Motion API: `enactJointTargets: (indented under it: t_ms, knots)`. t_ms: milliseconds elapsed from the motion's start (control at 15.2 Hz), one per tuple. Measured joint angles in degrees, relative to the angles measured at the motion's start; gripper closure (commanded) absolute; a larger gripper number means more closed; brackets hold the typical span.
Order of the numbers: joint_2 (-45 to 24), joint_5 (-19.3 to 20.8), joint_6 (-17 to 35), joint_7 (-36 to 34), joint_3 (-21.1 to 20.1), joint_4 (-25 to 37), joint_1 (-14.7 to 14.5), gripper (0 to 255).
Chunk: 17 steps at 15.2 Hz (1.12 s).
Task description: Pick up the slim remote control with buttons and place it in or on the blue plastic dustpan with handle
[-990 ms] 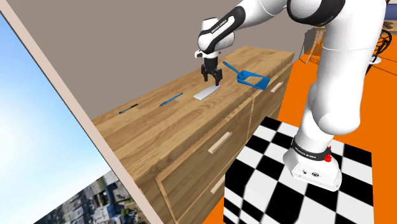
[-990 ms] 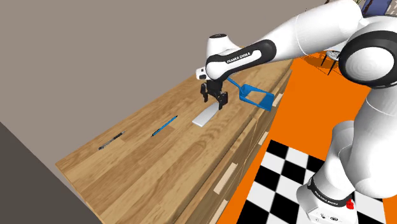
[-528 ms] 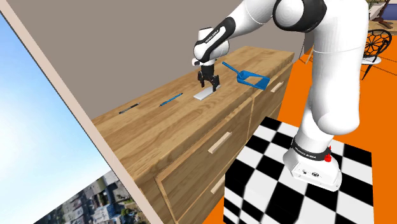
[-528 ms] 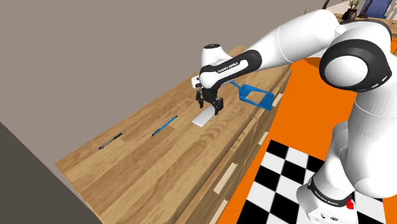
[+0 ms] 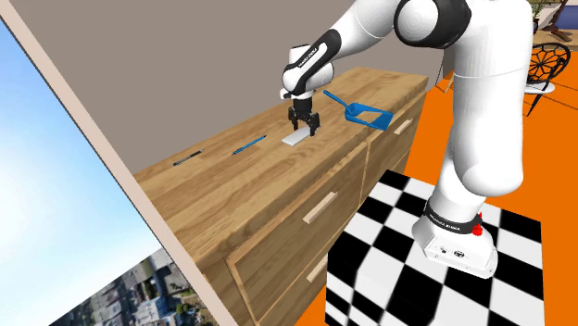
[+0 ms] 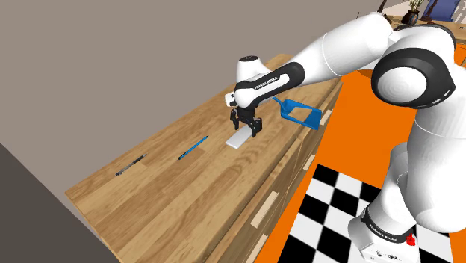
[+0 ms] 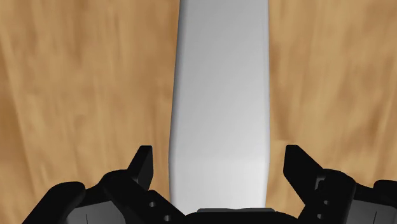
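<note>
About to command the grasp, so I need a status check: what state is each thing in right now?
gripper: open, straddling the remote without touching it.
remote: lying flat on the dresser top, not held.
blue dustpan: resting on the dresser top, remote not in it.
blue pen: lying flat on the top.
black pen: lying flat on the top.
drawers: shut.

Glossy white arm (image 5: pixel 482 111), dark joint bands, black lettering, all-black claw (image 6: pixel 246 129), red button (image 5: pixel 478 225) at base (image 5: pixel 452 243)
</note>
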State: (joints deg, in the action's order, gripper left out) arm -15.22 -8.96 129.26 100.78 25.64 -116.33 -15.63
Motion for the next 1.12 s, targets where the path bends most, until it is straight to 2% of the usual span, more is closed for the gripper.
enactJointTargets:
  t_ms: [66,726,1122]
  knots:
    - [0.0,0.0,0.0,0.0,0.0,0.0,0.0,255]
    - [0.0,-0.01,0.01,0.01,0.0,0.0,0.01,255]
    - [2.08,1.37,-3.34,-1.01,0.44,1.51,-0.41,255]
